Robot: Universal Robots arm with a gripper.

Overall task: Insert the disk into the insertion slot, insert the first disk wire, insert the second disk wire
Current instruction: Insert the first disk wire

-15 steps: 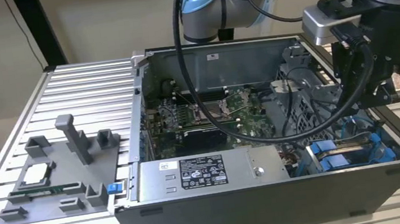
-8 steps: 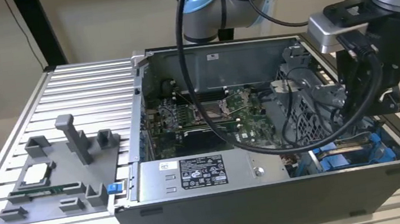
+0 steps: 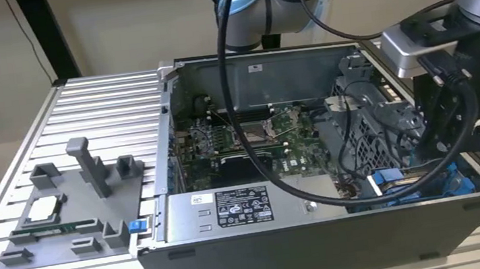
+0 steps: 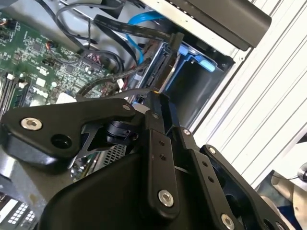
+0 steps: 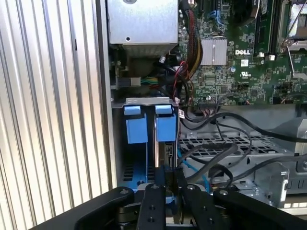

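Exterior view:
- Open desktop computer case [image 3: 325,247], side panel off, standing on a ribbed aluminium table [image 3: 101,103].
- Green motherboard [image 3: 250,140] at the case's centre.
- Grey labelled power-supply box [image 3: 230,210] at six o'clock from the motherboard.
- Grey fixture plate [image 3: 77,207] at nine o'clock from the case, bearing a tall upright post [image 3: 89,165] and a memory stick [image 3: 52,229].

First wrist view:
- Finned heatsink [image 5: 213,51] on the board.

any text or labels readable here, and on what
label on power supply: print too small to read
sticker on case wall: too small to read
white lettering on motherboard: a maker's mark, left unquoted; other board print blurred
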